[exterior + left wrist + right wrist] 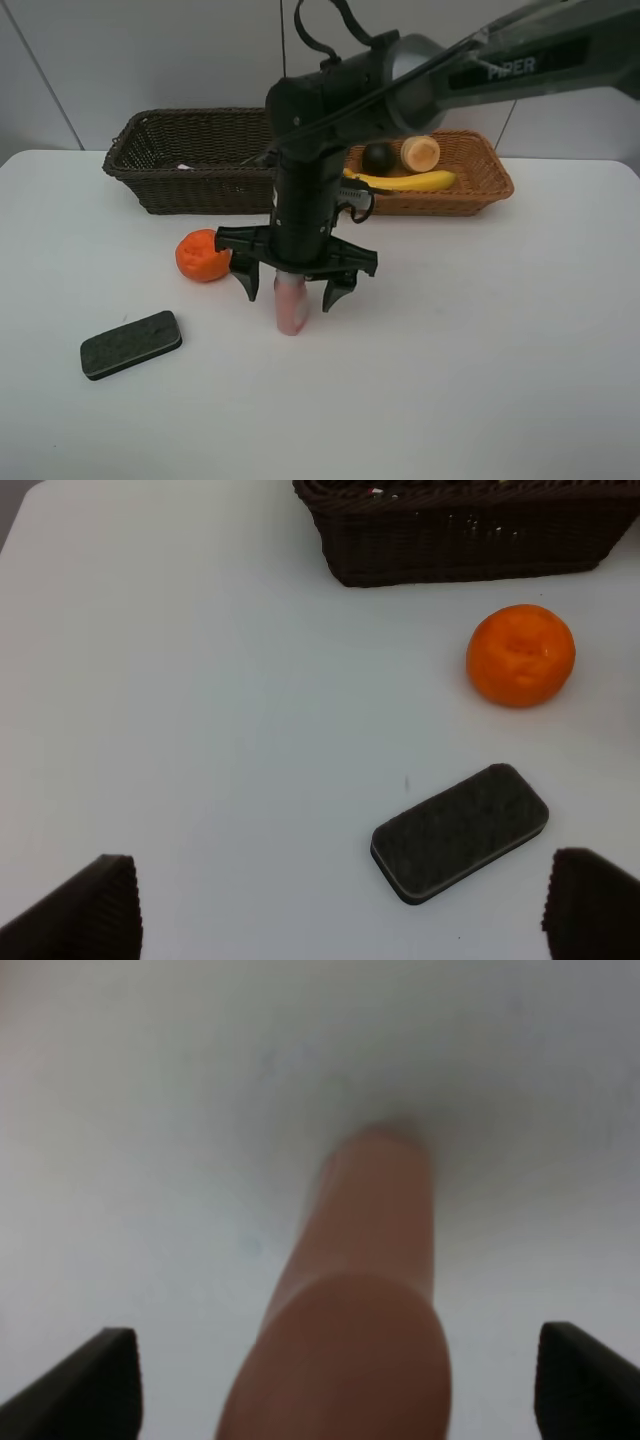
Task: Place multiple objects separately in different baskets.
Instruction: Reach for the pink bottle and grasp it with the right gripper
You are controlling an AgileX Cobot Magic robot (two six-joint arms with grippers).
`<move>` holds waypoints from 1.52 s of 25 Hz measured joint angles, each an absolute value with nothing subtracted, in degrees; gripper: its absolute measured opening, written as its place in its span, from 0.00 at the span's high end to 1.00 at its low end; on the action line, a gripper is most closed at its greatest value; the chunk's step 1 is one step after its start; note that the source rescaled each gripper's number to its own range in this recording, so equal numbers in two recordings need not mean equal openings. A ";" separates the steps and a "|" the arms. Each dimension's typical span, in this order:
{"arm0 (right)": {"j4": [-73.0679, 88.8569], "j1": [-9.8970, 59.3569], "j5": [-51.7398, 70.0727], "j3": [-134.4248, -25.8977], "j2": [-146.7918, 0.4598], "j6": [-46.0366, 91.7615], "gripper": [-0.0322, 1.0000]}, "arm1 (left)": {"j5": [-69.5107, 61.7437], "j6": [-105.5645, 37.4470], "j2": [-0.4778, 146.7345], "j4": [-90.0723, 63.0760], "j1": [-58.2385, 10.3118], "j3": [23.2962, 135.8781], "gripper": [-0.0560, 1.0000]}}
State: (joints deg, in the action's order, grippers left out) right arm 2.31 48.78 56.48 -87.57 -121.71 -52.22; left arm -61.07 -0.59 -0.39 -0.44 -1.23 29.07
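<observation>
While right gripper [292, 294] straddles the bottle [291, 310], jaws wide, nothing's gripped.
Bottle upright mid-counter, orange [203, 255] beside, eraser [131, 344] front-left, dark basket [190, 192], tan basket [480, 185] at back edge; left gripper [340, 910] spread, empty.

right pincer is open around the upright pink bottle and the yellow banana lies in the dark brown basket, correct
No. The exterior high view shows the yellow banana in the light orange-tan wicker basket instead. The right pincer is open around the upright pink bottle.
</observation>
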 joint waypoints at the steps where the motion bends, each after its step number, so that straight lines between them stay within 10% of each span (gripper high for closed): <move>1: 2.60 48.72 56.43 -87.57 -121.87 -52.22 0.02 | -61.07 -0.59 -0.39 -0.44 -1.23 29.07 0.00; 17: 4.17 48.33 55.81 -87.57 -123.42 -51.87 0.03 | -61.07 -0.59 -0.39 -0.44 -1.23 29.07 0.00; 21: 4.17 48.33 55.81 -87.57 -123.42 -51.82 0.30 | -61.07 -0.59 -0.39 -0.44 -1.23 29.07 0.00; 23: 4.27 48.33 56.02 -87.57 -123.42 -51.82 0.70 | -61.07 -0.59 -0.39 -0.44 -1.23 29.07 0.00; 38: 4.27 48.33 56.03 -87.57 -123.36 -51.77 0.70 | -61.07 -0.59 -0.39 -0.44 -1.23 29.07 0.00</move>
